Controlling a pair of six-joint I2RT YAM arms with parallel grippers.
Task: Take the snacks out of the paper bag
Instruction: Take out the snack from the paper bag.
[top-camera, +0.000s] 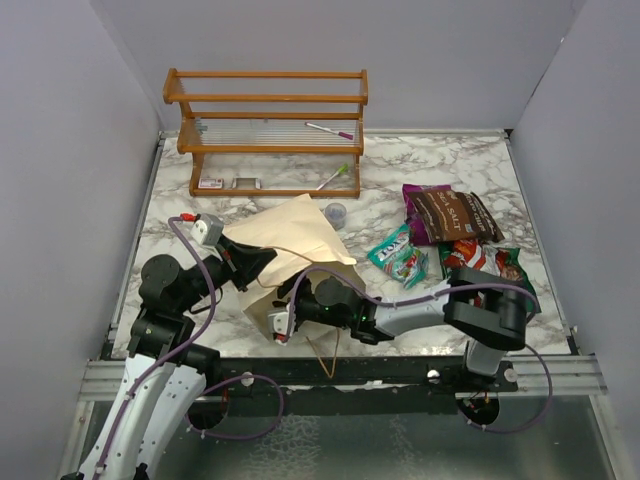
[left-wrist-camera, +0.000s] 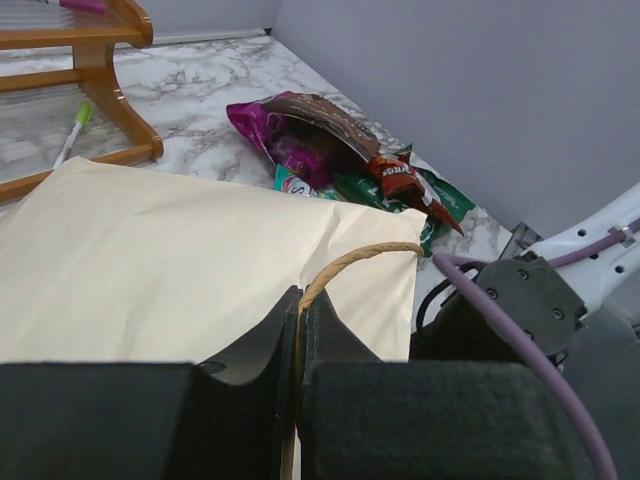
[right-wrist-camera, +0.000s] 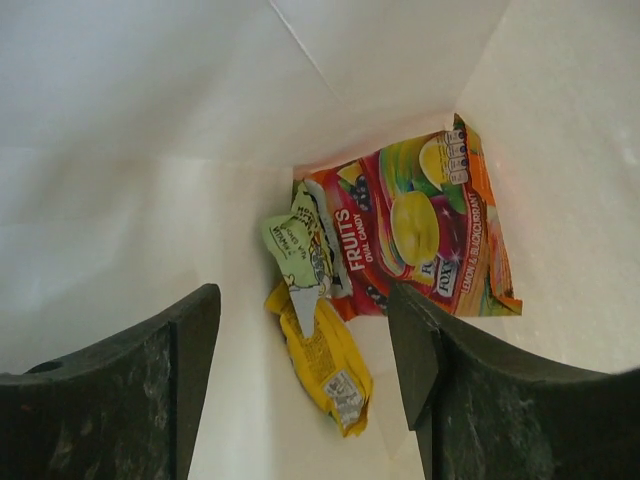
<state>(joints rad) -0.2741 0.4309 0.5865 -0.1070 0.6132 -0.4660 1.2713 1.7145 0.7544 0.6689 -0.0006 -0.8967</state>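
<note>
The cream paper bag (top-camera: 285, 245) lies on its side on the marble table, mouth toward the arms. My left gripper (top-camera: 258, 265) is shut on the bag's tan string handle (left-wrist-camera: 345, 265) at the mouth edge. My right gripper (top-camera: 285, 320) is open and reaches into the bag mouth. In the right wrist view its fingers (right-wrist-camera: 150, 390) frame a yellow packet (right-wrist-camera: 325, 365), a small light green packet (right-wrist-camera: 290, 240) and a red-orange fruit candy packet (right-wrist-camera: 420, 240) at the bag's bottom, untouched. Outside the bag lie a brown packet (top-camera: 455, 213), a purple one (top-camera: 420, 195), a teal one (top-camera: 400, 258) and a red one (top-camera: 470, 258).
A wooden rack (top-camera: 265, 130) with pens stands at the back of the table. A small clear cup (top-camera: 336, 212) sits just behind the bag. Grey walls close in on the left, right and back. A second string handle (top-camera: 325, 350) hangs over the front edge.
</note>
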